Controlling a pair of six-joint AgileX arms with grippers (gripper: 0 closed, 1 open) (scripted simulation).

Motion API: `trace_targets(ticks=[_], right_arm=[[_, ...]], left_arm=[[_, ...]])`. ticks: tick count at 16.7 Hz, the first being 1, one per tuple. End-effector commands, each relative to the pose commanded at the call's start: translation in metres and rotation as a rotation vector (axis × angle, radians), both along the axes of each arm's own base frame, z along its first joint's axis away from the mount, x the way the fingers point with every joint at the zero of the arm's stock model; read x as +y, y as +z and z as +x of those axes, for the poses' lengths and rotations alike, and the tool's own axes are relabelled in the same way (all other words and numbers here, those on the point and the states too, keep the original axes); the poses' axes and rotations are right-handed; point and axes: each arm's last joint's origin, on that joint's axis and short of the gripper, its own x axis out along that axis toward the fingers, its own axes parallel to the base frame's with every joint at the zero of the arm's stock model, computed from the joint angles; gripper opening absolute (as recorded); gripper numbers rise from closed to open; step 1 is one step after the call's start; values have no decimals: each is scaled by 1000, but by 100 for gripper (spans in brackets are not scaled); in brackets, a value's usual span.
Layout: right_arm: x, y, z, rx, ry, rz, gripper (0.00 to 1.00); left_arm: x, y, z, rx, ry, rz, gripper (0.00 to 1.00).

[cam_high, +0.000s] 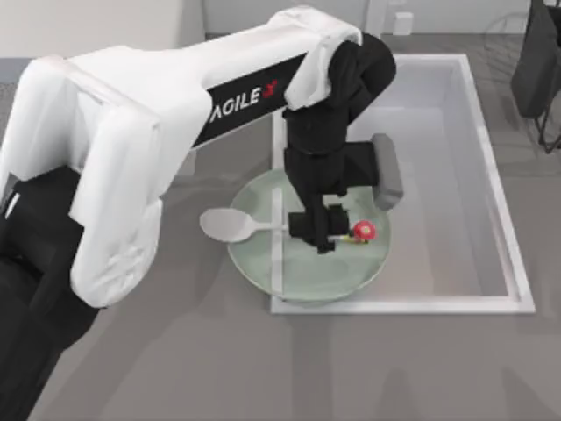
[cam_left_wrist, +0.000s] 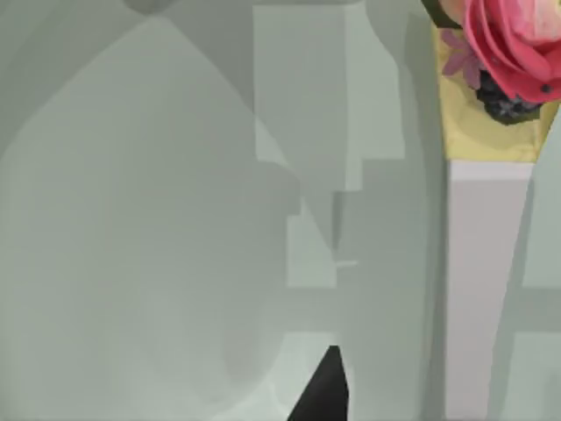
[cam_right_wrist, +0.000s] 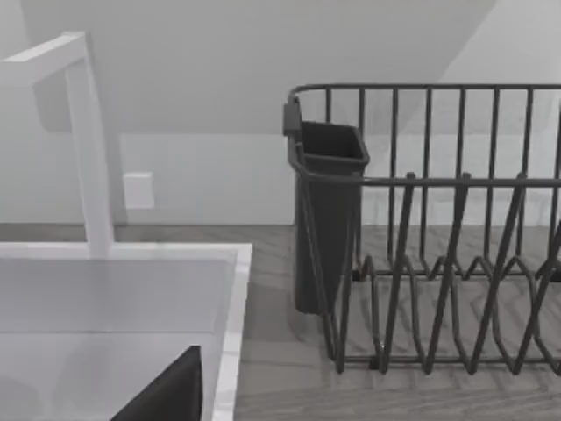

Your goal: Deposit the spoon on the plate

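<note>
One arm works: the left, reaching across from the table's left to the plate (cam_high: 307, 272). Going left to right, the spoon's (cam_high: 230, 224) bowl juts past the plate's left rim, its handle runs over the plate, and the left gripper (cam_high: 323, 230) sits over the handle beside the red ornament (cam_high: 363, 231). The spoon is already released, lying across the plate with its bowl past the rim. Farther right, the sink (cam_high: 491, 210); the right wrist view faces a rack (cam_right_wrist: 438, 263).

Grey counter (cam_high: 219, 368), white sink (cam_high: 491, 175), dark rack (cam_right_wrist: 438, 263)
</note>
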Motion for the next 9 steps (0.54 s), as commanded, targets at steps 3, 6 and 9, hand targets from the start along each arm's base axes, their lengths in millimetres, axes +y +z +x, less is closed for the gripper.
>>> trace_targets(ticks=[3, 6, 9], right_arm=[[0, 0, 0, 0, 0, 0, 100], [0, 0, 0, 0, 0, 0, 100], [0, 0, 0, 0, 0, 0, 100]], left_arm=[[0, 0, 0, 0, 0, 0, 98], [0, 0, 0, 0, 0, 0, 100], [0, 0, 0, 0, 0, 0, 100]])
